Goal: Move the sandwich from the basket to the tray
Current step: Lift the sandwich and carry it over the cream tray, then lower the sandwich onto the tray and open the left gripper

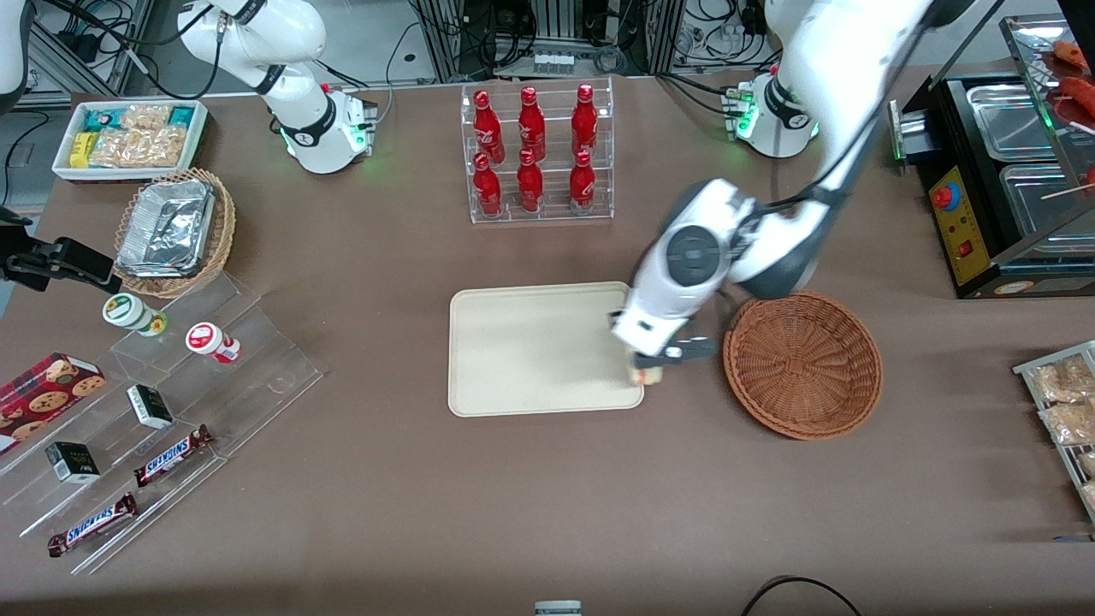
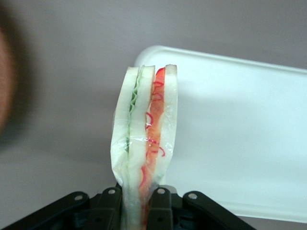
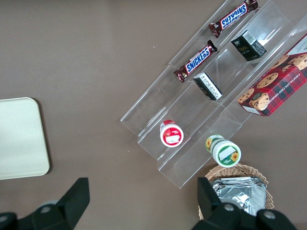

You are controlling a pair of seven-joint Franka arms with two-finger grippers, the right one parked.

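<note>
sandwich [image 2: 144,143] | pinched in hand [image 1: 654,366] | above tray [image 1: 530,351] edge beside basket [image 1: 802,364]

brown tabletop [image 1: 385,513], cable-strewn pale floor [image 1: 411,34], black food warmer [image 1: 1009,171]

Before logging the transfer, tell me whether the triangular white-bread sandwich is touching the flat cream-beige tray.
Apart. The left wrist view shows the sandwich clamped upright between the gripper fingers, held above the tray edge, not resting on it.
</note>
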